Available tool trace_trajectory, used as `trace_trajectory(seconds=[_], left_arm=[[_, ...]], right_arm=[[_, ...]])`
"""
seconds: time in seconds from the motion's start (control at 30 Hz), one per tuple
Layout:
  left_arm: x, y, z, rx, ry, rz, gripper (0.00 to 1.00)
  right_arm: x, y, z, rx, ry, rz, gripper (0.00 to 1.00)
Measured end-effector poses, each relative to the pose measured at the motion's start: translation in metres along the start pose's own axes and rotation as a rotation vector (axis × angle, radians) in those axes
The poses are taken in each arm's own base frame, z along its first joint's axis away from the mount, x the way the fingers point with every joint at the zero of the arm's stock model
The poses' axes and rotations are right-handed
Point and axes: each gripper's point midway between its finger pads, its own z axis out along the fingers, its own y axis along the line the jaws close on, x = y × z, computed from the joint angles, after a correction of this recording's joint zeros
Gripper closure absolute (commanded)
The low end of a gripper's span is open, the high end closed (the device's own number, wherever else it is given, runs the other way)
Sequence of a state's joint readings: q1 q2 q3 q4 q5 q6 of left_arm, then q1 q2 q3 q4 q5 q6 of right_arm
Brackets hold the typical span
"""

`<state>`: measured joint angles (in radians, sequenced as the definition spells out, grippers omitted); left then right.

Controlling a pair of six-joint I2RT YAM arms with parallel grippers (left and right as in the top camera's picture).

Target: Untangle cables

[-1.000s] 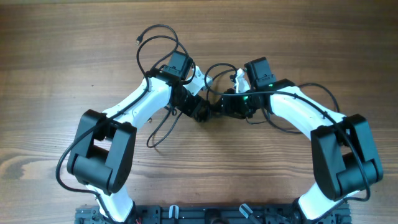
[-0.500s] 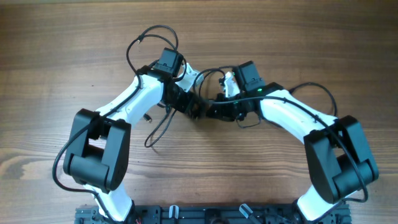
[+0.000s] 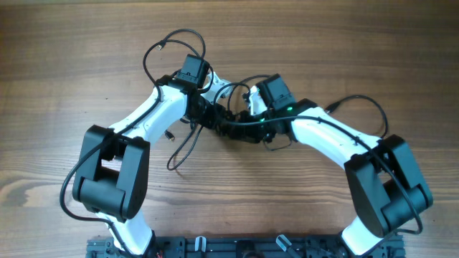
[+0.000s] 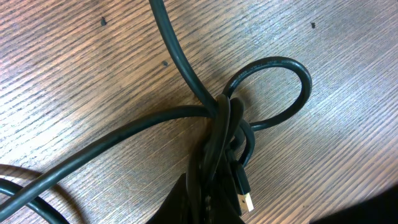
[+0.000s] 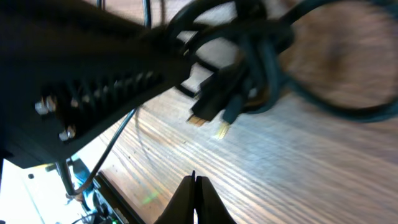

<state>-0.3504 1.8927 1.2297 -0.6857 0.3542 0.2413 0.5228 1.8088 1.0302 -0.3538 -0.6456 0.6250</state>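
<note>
Pinching the cables: left tool grips, right tool shut on nothing

Meeting near the middle of the tabletop (image 3: pixel 64 79), a little toward 12 o'clock in the overhead view, the two tools sit tip to tip. The left arm (image 3: pixel 154 115) reaches in from 8 o'clock and the right arm (image 3: pixel 326 132) from 4 o'clock.

The left tool (image 3: pixel 221 123) is pressed together on the cables (image 4: pixel 227 124). In its wrist view the bundle rises from between the dark fingers at 6 o'clock and tightens into a knot just above them. From the knot a small loop (image 4: pixel 298 84) bulges toward 2 o'clock. One strand runs straight to 12 o'clock and out of the picture, and another sweeps across the wood toward 8 o'clock. A plug (image 4: pixel 247 200) with a pale metal tip hangs at 6 o'clock of the knot, beside the fingers.

The right tool (image 5: pixel 194 186) has its fingers pressed together, and nothing shows between them. In its wrist view, which is blurred, it stands at 6 o'clock, apart from the bundle. The bundle hangs at 1 o'clock from the left tool's black body, with two plugs dangling below it.

From overhead, one strand curls out in a wide arc (image 3: pixel 153 47) at 11 o'clock of the tools. Loose strands (image 3: pixel 185 147) trail on the tabletop toward 8 o'clock.
</note>
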Motion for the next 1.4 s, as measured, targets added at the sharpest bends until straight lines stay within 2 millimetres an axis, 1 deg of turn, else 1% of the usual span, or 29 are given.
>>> trace_trajectory(seconds=[0.13, 0.23, 0.37, 0.53, 0.63, 0.73, 0.83, 0.93, 1.03, 1.17, 1.4], left_arm=[[0.000, 0.000, 0.000, 0.000, 0.000, 0.000, 0.93], [0.000, 0.000, 0.000, 0.000, 0.001, -0.001, 0.93], [0.001, 0.000, 0.000, 0.000, 0.003, -0.001, 0.93], [0.001, 0.000, 0.000, 0.000, 0.003, -0.001, 0.94], [0.001, 0.000, 0.000, 0.000, 0.003, -0.001, 0.94], [0.001, 0.000, 0.000, 0.000, 0.002, -0.001, 0.94], [0.001, 0.000, 0.000, 0.000, 0.002, -0.001, 0.94], [0.000, 0.000, 0.000, 0.000, 0.000, -0.009, 0.94], [-0.005, 0.001, 0.000, -0.003, -0.018, -0.032, 0.94], [-0.009, 0.001, 0.000, 0.000, -0.038, -0.056, 0.94], [-0.010, 0.000, 0.000, 0.006, -0.040, -0.083, 0.94]], right_arm=[[0.009, 0.005, 0.008, 0.025, 0.010, -0.027, 0.96], [0.009, 0.003, 0.012, 0.060, -0.004, -0.039, 0.96], [0.003, -0.001, 0.011, 0.086, -0.037, -0.046, 0.96], [-0.010, 0.006, 0.007, 0.034, -0.073, -0.029, 0.96], [-0.021, 0.012, -0.007, -0.051, -0.078, -0.034, 0.96], [-0.030, 0.012, -0.033, -0.092, -0.104, -0.014, 0.96], [-0.035, 0.009, -0.060, -0.082, -0.148, 0.013, 0.96], [-0.035, 0.005, -0.069, -0.064, -0.166, 0.029, 0.96], [-0.034, 0.002, -0.069, -0.051, -0.160, 0.038, 0.96], [-0.029, 0.004, -0.063, -0.046, -0.150, 0.025, 0.96], [-0.011, 0.004, -0.036, -0.068, -0.136, -0.003, 0.96]])
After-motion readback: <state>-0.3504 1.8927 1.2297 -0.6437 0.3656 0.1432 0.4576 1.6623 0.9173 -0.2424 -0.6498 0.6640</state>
